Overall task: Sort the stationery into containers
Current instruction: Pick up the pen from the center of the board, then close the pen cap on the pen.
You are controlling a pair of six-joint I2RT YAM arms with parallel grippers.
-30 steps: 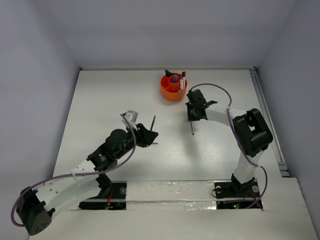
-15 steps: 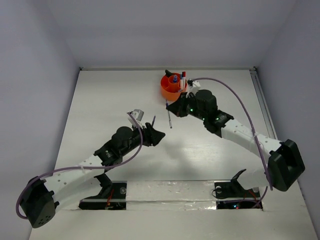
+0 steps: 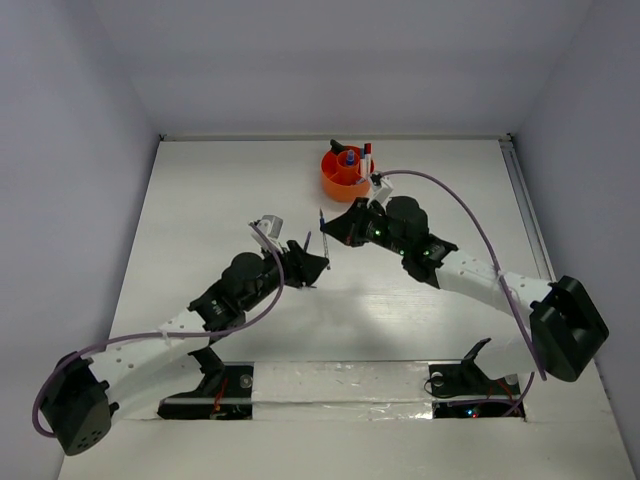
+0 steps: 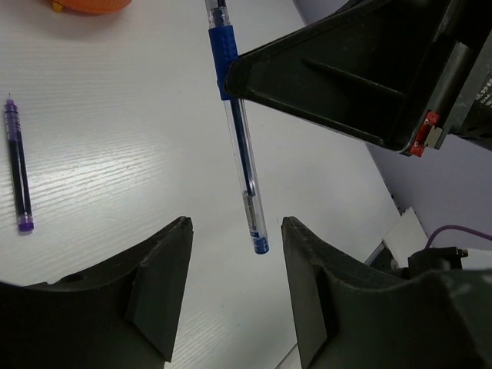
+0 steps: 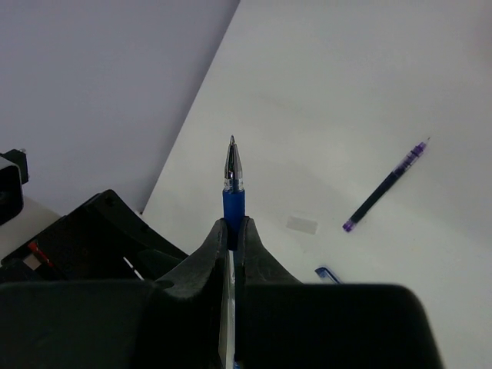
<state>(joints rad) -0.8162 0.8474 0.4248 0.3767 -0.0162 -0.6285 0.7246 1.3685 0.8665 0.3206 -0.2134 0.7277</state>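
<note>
My right gripper (image 3: 330, 226) is shut on a clear pen with a blue grip (image 3: 322, 220) and holds it above the table, tip up in the right wrist view (image 5: 233, 201). In the left wrist view the pen (image 4: 241, 146) hangs down, with its blue end just between the tips of my open, empty left gripper (image 4: 236, 231), touching neither. My left gripper (image 3: 312, 266) is close to the right one. A dark purple pen (image 4: 17, 165) lies on the table and also shows in the right wrist view (image 5: 384, 188). The orange tub (image 3: 345, 173) at the back holds a few items.
A small blue pen piece (image 5: 327, 273) lies on the table just beside my left gripper. A small clear patch (image 5: 301, 224) sits on the table surface. The table's side walls rise at left and right, and a rail (image 3: 535, 235) runs along the right edge.
My right arm has swung left from beside the tub, carrying the blue-grip pen to my left gripper. My left gripper has shifted slightly right and stays open.
</note>
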